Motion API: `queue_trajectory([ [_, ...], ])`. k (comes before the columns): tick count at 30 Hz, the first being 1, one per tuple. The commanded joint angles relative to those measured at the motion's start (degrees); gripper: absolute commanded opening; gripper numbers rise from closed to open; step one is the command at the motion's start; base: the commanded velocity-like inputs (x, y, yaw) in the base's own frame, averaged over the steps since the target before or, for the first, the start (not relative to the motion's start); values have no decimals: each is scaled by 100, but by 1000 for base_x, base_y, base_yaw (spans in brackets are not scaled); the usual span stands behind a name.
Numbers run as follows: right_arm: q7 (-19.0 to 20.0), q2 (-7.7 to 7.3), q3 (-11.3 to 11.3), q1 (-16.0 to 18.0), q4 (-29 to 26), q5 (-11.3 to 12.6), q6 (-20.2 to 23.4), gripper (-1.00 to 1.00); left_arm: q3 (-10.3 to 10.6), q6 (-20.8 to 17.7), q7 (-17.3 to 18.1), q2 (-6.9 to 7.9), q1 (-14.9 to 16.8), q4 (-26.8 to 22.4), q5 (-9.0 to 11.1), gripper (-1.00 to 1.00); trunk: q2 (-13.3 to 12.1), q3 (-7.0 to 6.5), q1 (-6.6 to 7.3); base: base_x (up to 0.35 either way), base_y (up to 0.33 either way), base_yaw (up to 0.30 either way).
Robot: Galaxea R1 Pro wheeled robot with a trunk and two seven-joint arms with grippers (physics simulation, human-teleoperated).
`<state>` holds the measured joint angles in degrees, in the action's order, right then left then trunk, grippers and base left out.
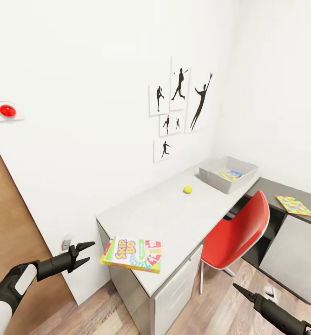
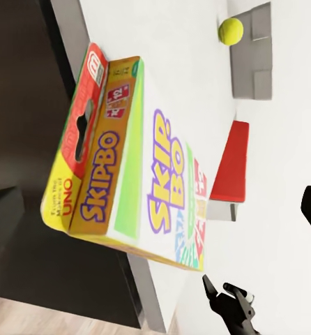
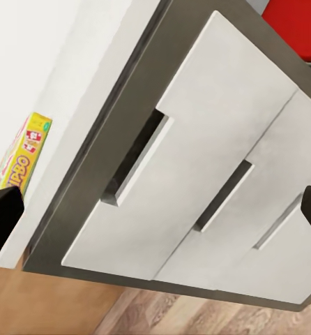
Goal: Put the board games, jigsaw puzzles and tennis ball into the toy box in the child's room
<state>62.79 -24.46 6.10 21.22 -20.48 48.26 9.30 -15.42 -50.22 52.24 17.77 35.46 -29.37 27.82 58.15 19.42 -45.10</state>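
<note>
Even, bright, diffuse light fills the white room, with no visible source and no glare. Shadows are faint: a soft one under the tennis ball (image 1: pixel 187 189) on the counter (image 1: pixel 174 218), darker shade beneath the counter's overhang. The head view keeps straight lines straight toward its edges. Renders are slightly soft; the close SKIP BO box (image 2: pixel 138 174) looks mildly blurred.

SKIP BO box (image 1: pixel 133 254): glossy card | table (image 1: pixel 164 214): matt | floor (image 1: pixel 220 307): wood plank
</note>
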Motion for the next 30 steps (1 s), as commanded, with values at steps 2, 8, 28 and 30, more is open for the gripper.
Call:
queue_trajectory([
  [2,13,-6,33,5,4,60,50,100,-13,-25,16,-1,5,2,-5,100,87,43,-45,0,0,0],
  [8,14,-6,32,5,7,67,53,100,-13,-19,16,-1,5,2,-5,100,327,151,-177,0,0,0],
  [28,14,-6,32,5,9,69,47,100,-19,-25,34,1,5,130,5,100,1129,510,-616,0,0,0],
  [30,14,-6,32,5,9,69,46,100,-23,-15,45,1,5,203,9,100,1210,546,-660,0,0,0],
])
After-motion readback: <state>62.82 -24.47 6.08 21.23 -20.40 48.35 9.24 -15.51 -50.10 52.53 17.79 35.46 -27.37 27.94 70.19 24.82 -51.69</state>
